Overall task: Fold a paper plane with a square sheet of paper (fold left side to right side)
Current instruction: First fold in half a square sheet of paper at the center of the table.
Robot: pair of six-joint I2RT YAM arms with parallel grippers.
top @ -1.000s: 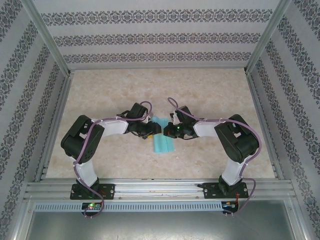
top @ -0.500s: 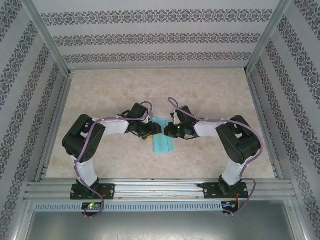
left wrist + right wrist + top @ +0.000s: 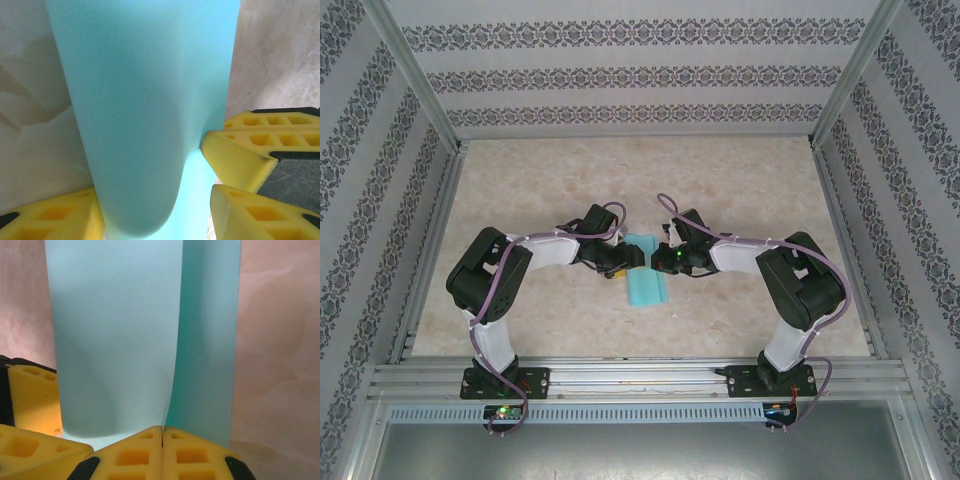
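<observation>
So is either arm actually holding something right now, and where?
The right end effector pinches the folded turquoise paper at its raised flap's edge; the left end effector stands open around it.

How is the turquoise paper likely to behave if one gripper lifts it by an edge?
Probably floppy: the paper bows in a soft curve instead of lying flat. Likely light and easily creased, as its upper flap stands off the layer beneath.

No text, label, brand or number can be read anywhere.
</observation>
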